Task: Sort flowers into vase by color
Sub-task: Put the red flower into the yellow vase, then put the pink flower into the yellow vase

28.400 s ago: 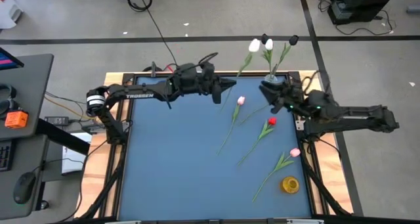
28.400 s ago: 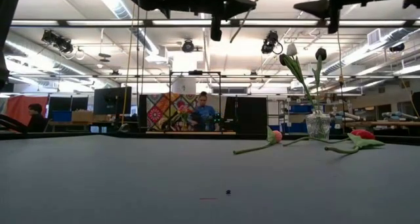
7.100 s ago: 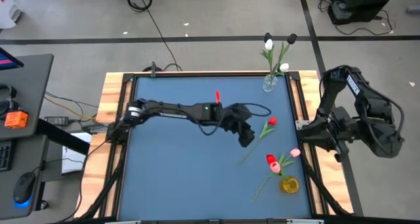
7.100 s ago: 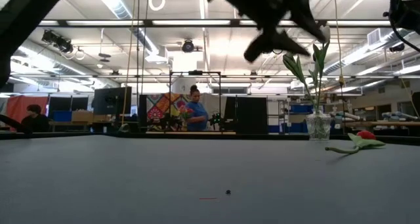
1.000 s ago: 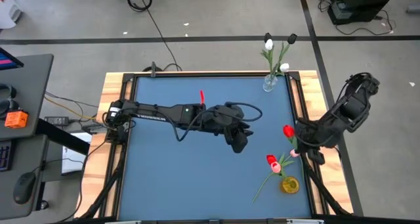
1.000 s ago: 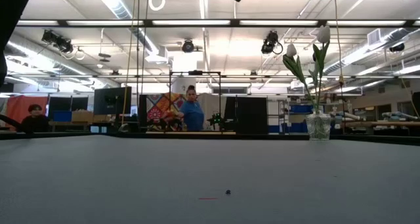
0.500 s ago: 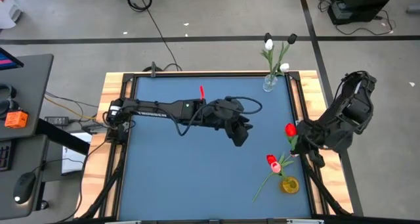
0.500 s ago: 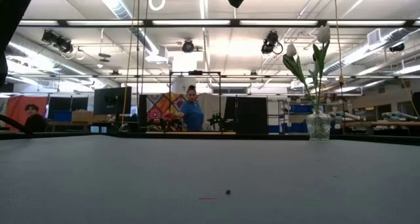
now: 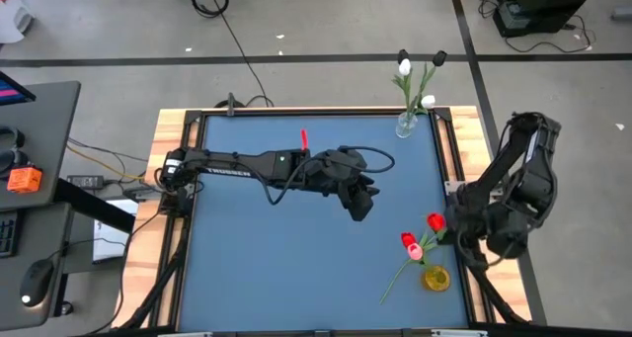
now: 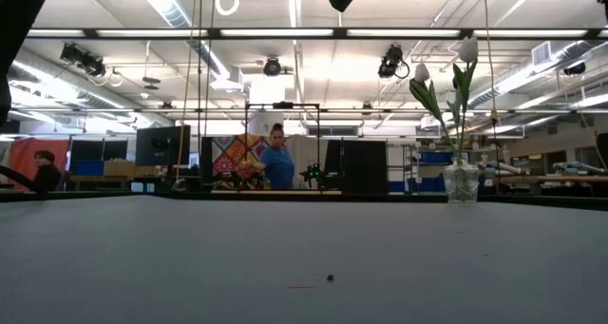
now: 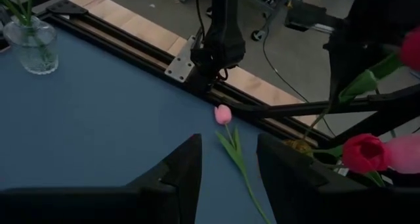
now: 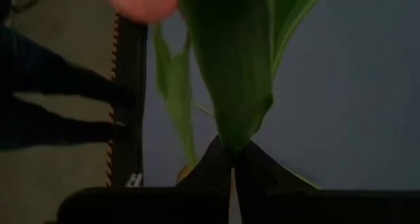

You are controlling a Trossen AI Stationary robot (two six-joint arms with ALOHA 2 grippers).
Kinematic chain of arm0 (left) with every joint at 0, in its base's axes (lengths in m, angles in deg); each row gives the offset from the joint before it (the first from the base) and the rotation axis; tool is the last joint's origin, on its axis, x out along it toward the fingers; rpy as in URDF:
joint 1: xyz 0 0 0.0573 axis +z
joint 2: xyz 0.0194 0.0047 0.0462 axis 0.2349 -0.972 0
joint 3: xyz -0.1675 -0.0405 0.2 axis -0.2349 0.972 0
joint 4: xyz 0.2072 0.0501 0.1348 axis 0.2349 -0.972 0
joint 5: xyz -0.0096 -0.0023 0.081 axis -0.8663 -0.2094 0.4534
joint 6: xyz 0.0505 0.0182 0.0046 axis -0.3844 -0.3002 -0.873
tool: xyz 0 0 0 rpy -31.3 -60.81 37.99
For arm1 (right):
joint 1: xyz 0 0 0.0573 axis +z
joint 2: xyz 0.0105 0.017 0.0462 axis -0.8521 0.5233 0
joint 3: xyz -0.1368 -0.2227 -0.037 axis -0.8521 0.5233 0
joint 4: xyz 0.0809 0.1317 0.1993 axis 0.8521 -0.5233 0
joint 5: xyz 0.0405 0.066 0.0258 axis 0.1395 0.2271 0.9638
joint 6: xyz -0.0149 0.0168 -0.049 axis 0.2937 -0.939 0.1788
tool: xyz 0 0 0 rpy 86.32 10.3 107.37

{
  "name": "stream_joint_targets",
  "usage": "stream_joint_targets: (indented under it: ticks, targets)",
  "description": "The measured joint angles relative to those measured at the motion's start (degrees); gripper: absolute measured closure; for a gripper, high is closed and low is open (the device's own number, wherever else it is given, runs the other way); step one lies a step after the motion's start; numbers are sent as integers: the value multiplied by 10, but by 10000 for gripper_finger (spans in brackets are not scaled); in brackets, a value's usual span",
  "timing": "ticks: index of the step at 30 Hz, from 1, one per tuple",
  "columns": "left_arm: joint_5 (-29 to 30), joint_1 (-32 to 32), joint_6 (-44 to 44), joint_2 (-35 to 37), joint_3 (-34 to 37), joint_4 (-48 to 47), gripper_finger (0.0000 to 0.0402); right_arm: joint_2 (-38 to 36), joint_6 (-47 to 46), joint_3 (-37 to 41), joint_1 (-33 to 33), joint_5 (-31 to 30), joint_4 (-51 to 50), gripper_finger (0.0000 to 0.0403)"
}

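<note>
The left gripper [image 9: 359, 207] hangs over the middle of the blue table [image 9: 257, 268], fingers apart and holding nothing. At the table's right edge, the right gripper [image 9: 449, 221] pinches a red tulip [image 9: 435, 221] by its stem above the yellow vase [image 9: 435, 277], while white and black tulips stand in the glass vase [image 9: 406, 126] at the far edge.

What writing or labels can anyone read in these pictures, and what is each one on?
Pale lettering runs along the left arm in the high view, too blurred to read.
No other words, numbers or signs can be read: none on the glass vase, the table frame or in the room behind.
</note>
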Motion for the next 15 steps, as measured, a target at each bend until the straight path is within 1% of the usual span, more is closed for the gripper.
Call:
stream_joint_targets:
  ticks: [2,4,6,12,15]
  targets:
    - [0,0,-4,0,0,0,249,10,9,0,9,5,0,390]
    - [0,-1,-4,0,0,0,249,19,8,0,17,14,0,374]
    - [0,-1,-4,0,0,0,248,28,4,0,22,22,-1,345]
    - [0,-7,-6,-5,-1,-5,248,48,-11,0,32,62,-1,238]
    - [-1,-13,-8,-20,-1,-7,248,49,-34,0,33,88,0,194]
